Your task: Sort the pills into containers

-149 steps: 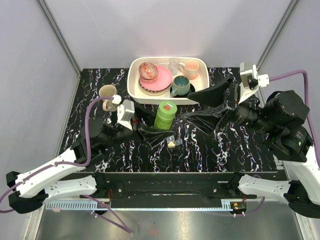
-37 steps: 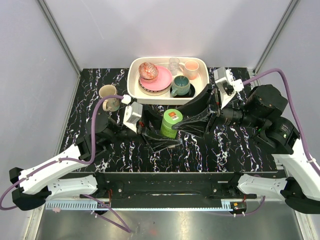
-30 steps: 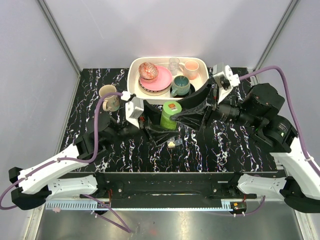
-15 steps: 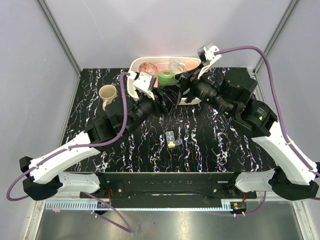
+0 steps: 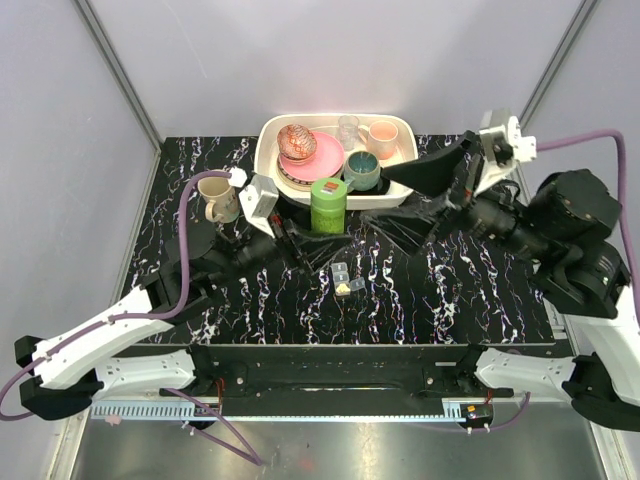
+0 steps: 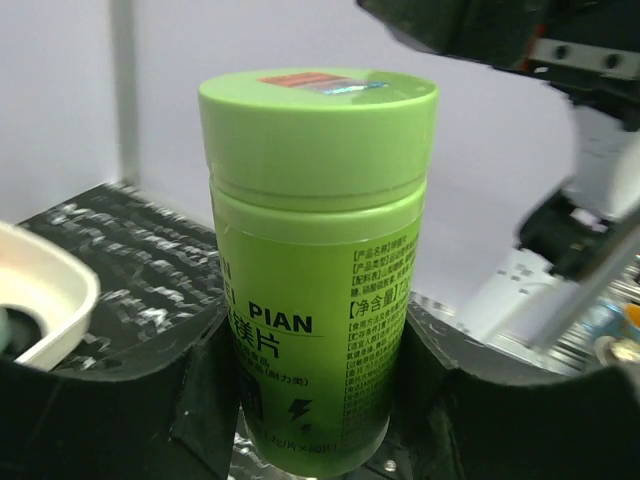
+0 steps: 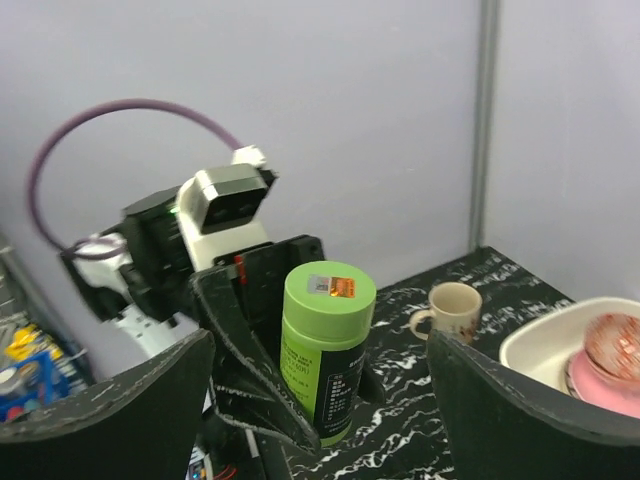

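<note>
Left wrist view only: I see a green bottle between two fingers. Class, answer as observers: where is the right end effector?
Observer: The right end effector is open, beside the bottle, not touching it.
Operator: Where are the containers?
Observer: The containers lie on the table, nearer the arm bases than the bottle.
Operator: And the pills?
Observer: The pills are a yellowish cluster right at the containers; whether inside one, I cannot tell.

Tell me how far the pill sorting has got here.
Done: a small cluster of pills lies at the containers; whether it is inside a compartment is unclear. In hand: the left claw grips the green bottle, capped and upright; the right claw is open beside it. Left: probably uncapping and distributing pills.
</note>
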You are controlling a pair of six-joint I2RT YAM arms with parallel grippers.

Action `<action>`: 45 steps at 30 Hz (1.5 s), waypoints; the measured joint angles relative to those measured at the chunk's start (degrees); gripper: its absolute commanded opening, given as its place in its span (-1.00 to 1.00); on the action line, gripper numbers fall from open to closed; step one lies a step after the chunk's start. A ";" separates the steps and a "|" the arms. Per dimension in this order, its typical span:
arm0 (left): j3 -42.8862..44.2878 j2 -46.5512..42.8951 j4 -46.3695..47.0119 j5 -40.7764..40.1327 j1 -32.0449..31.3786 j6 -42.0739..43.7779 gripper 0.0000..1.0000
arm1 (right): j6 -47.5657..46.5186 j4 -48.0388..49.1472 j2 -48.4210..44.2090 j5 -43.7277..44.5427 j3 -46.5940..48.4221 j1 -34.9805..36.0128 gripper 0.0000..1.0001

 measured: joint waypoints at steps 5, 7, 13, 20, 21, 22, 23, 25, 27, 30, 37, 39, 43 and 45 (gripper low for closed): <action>-0.55 -0.61 3.61 11.39 0.00 -1.62 -1.00 | -1.20 0.02 -2.16 -8.44 -1.44 0.04 0.79; -0.55 -0.59 4.22 14.34 0.00 -1.84 -1.00 | -1.44 -0.15 -2.08 -10.69 -1.88 0.04 0.78; -0.55 0.44 5.49 21.33 0.00 -2.21 -1.00 | -1.68 -0.87 -0.61 -15.41 -2.25 0.07 0.73; -0.52 1.57 5.60 24.98 -0.02 -2.16 -1.00 | -1.60 -1.95 1.03 -16.87 -2.54 0.07 0.59; -0.52 1.66 5.60 25.24 -0.02 -2.14 -1.00 | -1.57 -1.99 1.07 -17.00 -2.54 0.07 0.54; -0.52 1.73 5.62 25.42 -0.02 -2.12 -1.00 | -1.42 -2.03 1.11 -17.18 -2.54 0.07 0.50; -0.52 1.79 5.62 25.57 -0.02 -2.10 -1.00 | -1.25 -2.05 1.16 -17.44 -2.54 0.07 0.49; -0.52 1.99 5.62 25.66 -0.02 -1.99 -1.00 | -0.87 -2.05 1.33 -17.77 -2.51 0.07 0.48; -0.52 2.12 5.62 25.70 -0.02 -1.95 -1.00 | -0.46 -2.05 1.68 -18.18 -2.51 0.07 0.48; -0.52 2.19 5.62 25.77 -0.02 -1.95 -1.00 | 0.31 -2.05 2.29 -18.73 -2.51 0.07 0.47; -0.52 2.19 5.62 25.81 -0.02 -1.92 -1.00 | 1.55 -1.60 2.40 -18.78 -2.51 0.07 0.41; -0.52 2.19 5.62 25.79 -0.02 -1.92 -1.00 | 1.86 -1.31 2.38 -18.75 -2.51 0.07 0.38; -0.52 2.19 5.64 25.83 -0.02 -1.92 -1.00 | 2.27 -0.76 2.27 -18.67 -2.51 0.07 0.36; -0.52 2.19 5.64 25.81 -0.07 -1.95 -1.00 | 2.40 -0.61 2.16 -18.64 -2.51 0.07 0.35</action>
